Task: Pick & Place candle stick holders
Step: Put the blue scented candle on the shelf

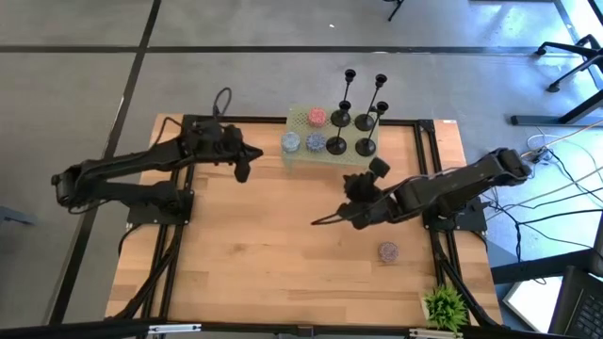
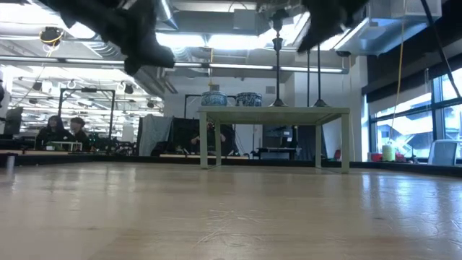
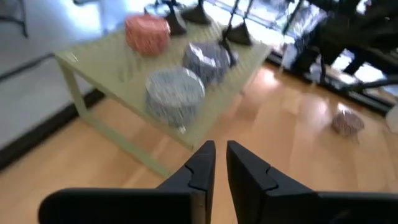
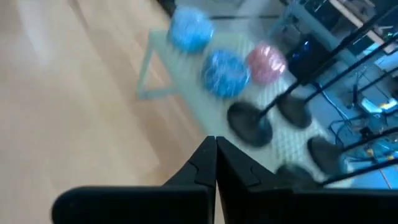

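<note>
Candle stick holders (image 1: 353,118) on the green stand (image 1: 300,155) look top-heavy and tippy; my empty, closed right gripper (image 1: 350,200) should pinch a stem.

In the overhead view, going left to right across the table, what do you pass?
Left gripper → pale green perforated stand carrying four black candle stick holders → right gripper → small speckled round cup → green plant.

I have the small stand (image 1: 325,155) at the table's (image 1: 283,254) far edge, between my two grippers — left gripper (image 1: 243,169) just off its left side, right gripper (image 1: 353,193) just before it. On it sit four holders (image 1: 352,121) — left of them three patterned pots (image 1: 315,141). A fourth pot (image 1: 388,251) lies before the right gripper.
</note>
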